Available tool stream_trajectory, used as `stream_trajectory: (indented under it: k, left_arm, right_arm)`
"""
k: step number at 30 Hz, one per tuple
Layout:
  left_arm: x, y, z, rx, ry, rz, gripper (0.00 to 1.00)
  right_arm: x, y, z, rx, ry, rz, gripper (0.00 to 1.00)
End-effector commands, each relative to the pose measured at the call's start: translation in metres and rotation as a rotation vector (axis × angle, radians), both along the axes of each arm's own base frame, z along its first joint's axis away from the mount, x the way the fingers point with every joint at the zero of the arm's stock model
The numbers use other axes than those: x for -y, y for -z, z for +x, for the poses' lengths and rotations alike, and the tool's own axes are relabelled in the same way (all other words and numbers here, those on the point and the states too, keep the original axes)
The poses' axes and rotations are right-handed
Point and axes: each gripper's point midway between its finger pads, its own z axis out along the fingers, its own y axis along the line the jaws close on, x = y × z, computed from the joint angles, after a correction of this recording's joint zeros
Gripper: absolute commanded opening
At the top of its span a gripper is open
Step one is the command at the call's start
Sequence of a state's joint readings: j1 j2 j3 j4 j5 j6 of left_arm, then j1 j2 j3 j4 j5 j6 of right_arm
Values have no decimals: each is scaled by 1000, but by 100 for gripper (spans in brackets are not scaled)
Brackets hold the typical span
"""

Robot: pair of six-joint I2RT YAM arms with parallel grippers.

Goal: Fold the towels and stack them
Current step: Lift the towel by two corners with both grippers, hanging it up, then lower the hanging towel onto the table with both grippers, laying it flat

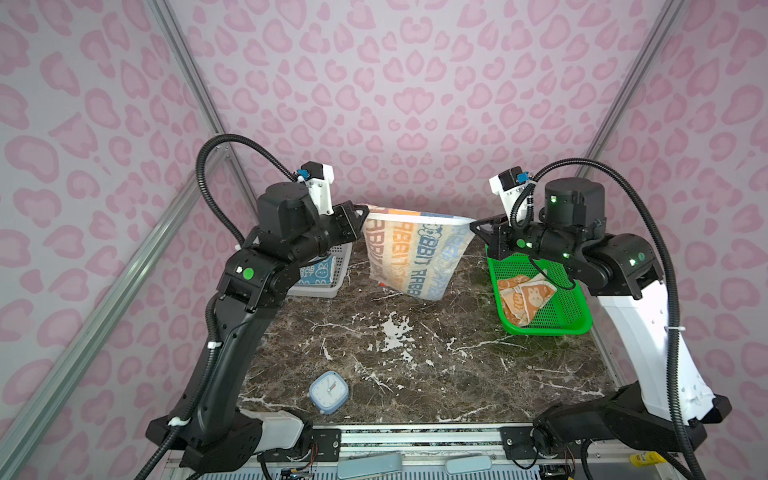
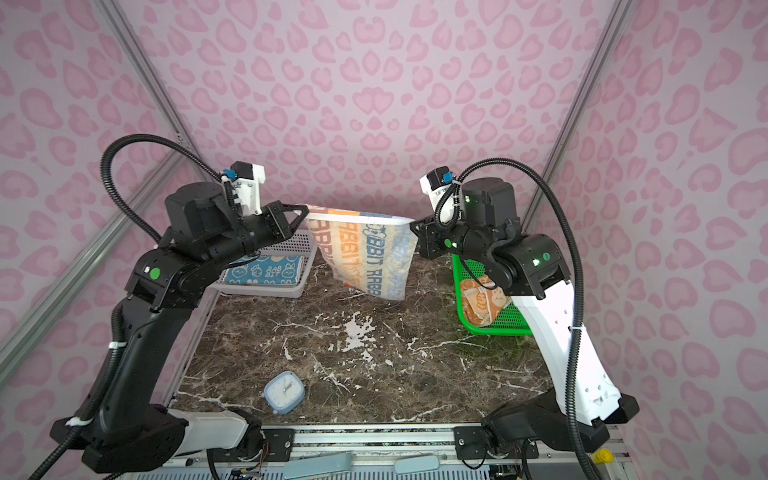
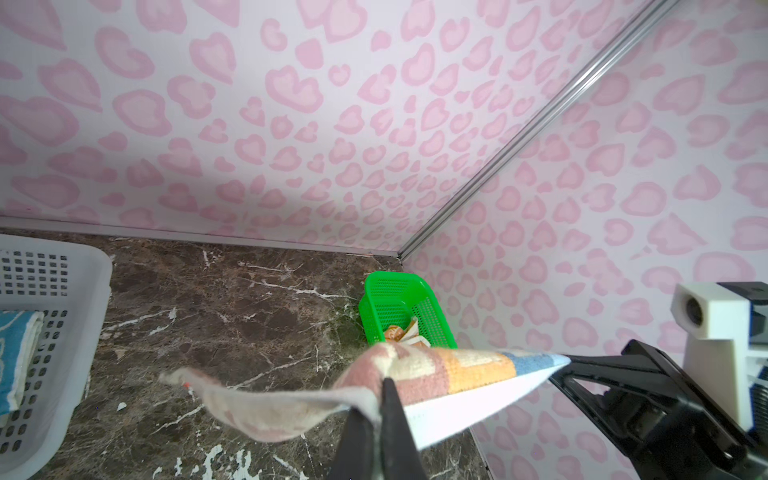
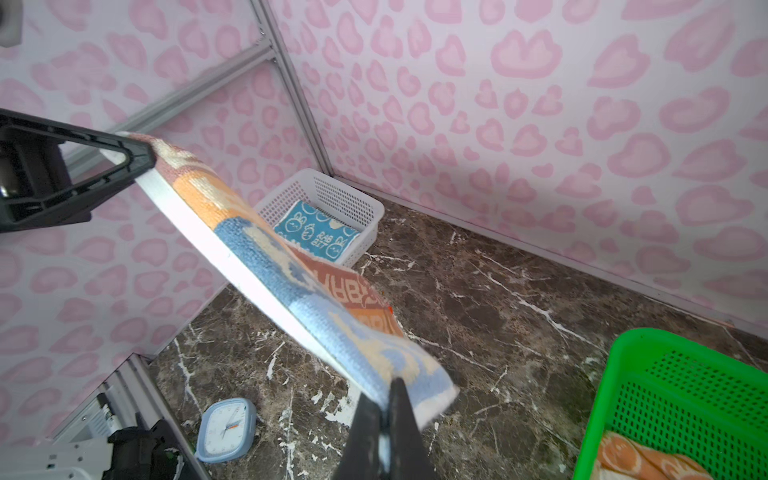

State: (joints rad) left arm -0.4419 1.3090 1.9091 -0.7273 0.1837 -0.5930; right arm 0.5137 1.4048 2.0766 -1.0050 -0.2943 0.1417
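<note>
The towel with blue, orange and cream blocks (image 1: 411, 253) (image 2: 365, 253) hangs in the air over the back of the table, stretched by its top edge between both grippers. My left gripper (image 1: 363, 214) (image 3: 380, 386) is shut on its left top corner. On the right top corner my right gripper (image 1: 473, 226) (image 4: 388, 386) is shut. The towel's lower part hangs free above the marble. A folded blue towel (image 2: 259, 270) (image 4: 316, 235) lies in the white basket (image 2: 266, 291). An orange towel (image 1: 523, 297) lies crumpled in the green basket (image 1: 552, 328).
A small blue square clock (image 1: 328, 392) (image 4: 226, 428) lies on the dark marble tabletop near the front left. The white basket stands at the back left and the green basket at the back right. Pink patterned walls close in three sides.
</note>
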Motion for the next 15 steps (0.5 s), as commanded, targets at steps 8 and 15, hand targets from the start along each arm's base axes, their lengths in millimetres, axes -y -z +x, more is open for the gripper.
stream_trajectory:
  k: [8,15]
  left_arm:
    - [-24,28,12,-77,-138,81,2]
    - [-6,137,113,-297,-139,229,3]
  right_arm:
    - [23,13,31,-103,109,-5,0]
    - [31,112,125,-343,215,-64,0]
